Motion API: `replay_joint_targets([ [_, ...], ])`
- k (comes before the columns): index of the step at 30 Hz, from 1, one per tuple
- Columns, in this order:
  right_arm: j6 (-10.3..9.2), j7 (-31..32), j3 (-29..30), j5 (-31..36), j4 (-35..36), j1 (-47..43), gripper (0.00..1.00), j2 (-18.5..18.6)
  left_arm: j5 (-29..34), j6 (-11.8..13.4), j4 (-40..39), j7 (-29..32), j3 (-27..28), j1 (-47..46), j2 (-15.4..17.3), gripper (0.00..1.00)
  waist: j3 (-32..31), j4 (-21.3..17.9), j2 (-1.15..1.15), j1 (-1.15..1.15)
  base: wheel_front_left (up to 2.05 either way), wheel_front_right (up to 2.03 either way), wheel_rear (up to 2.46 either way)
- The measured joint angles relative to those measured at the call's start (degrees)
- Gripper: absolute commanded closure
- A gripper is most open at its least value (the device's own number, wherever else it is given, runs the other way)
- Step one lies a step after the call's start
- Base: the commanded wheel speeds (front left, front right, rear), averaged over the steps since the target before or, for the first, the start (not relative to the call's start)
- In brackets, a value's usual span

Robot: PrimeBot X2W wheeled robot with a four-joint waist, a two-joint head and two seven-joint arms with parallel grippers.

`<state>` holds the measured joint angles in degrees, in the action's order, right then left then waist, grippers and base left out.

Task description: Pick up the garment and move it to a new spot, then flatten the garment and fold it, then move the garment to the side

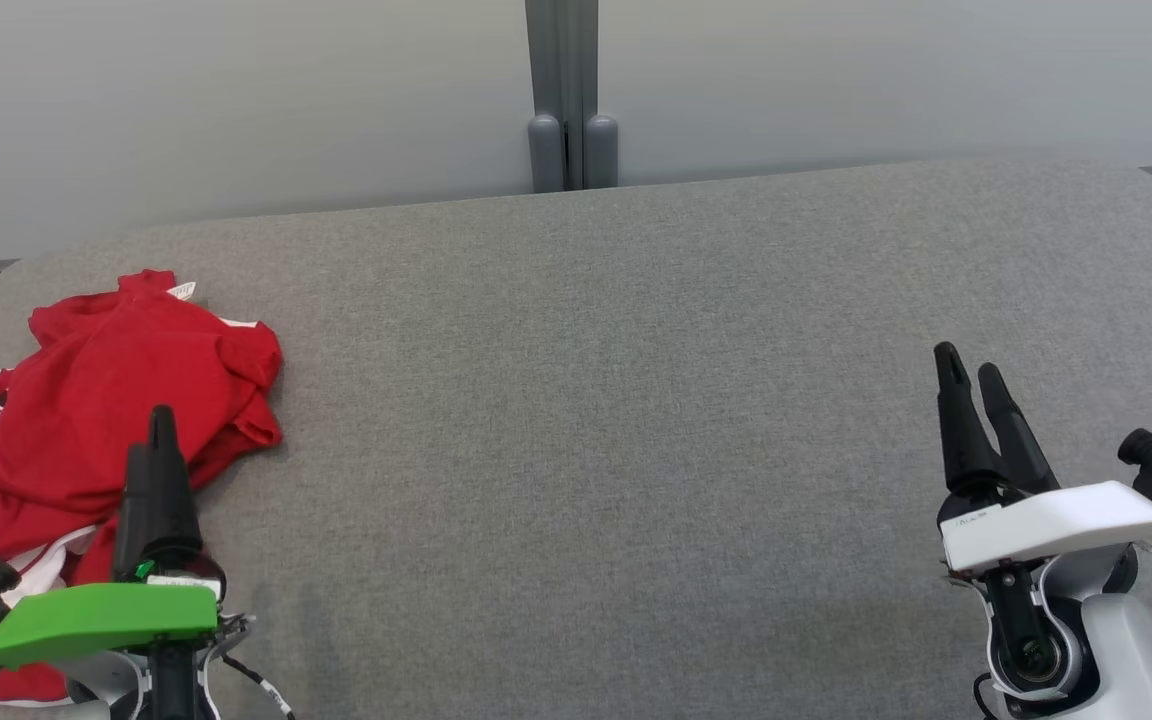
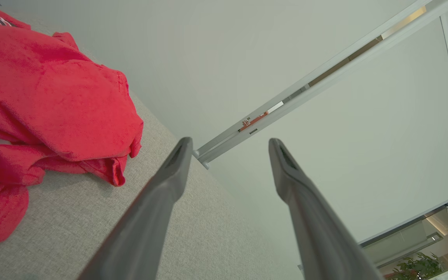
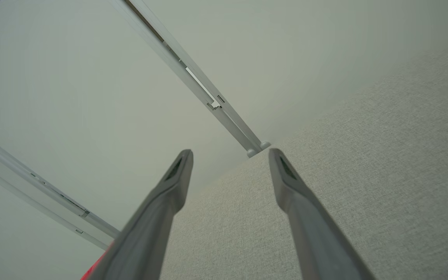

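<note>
Though edge-on from the head, left claw (image 2: 228, 144) gapes beside garment (image 2: 53, 97).

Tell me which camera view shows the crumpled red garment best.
The head view: the crumpled red garment lies nearly whole on the grey fabric surface, partly behind the left gripper. The left wrist view crops the garment at the frame edge; the right wrist view catches a red sliver.
</note>
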<state>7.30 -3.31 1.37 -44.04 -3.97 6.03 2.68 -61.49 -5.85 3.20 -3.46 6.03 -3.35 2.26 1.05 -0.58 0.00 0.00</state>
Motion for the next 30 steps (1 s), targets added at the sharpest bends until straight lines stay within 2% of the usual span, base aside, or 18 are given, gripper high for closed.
replay_joint_targets([
  [13,0.01,-2.4,-4.3,16.2,1.6,0.2,0.00,1.4,16.6,4.8,-3.3,-2.3,-5.6,0.7,0.1,0.00,0.3,-0.2,0.00,0.00,0.00,0.00,0.00],
  [20,0.08,-3.6,-5.4,22.8,1.8,0.2,0.00,1.5,26.4,6.4,-2.4,-3.5,-9.1,1.0,0.1,0.00,0.5,-0.3,0.00,0.00,0.00,0.00,0.00],
  [25,0.08,-4.4,-5.7,26.9,2.0,0.2,0.00,1.4,31.5,7.1,-1.6,-4.2,-12.0,1.1,0.8,0.00,0.6,-0.4,0.00,0.00,0.00,0.00,0.00],
  [30,0.09,-5.0,-6.1,30.9,2.1,0.2,0.00,1.3,35.5,8.8,-0.6,-5.0,-15.3,1.2,2.1,0.00,0.6,-0.4,0.00,0.00,0.00,0.00,0.00],
])
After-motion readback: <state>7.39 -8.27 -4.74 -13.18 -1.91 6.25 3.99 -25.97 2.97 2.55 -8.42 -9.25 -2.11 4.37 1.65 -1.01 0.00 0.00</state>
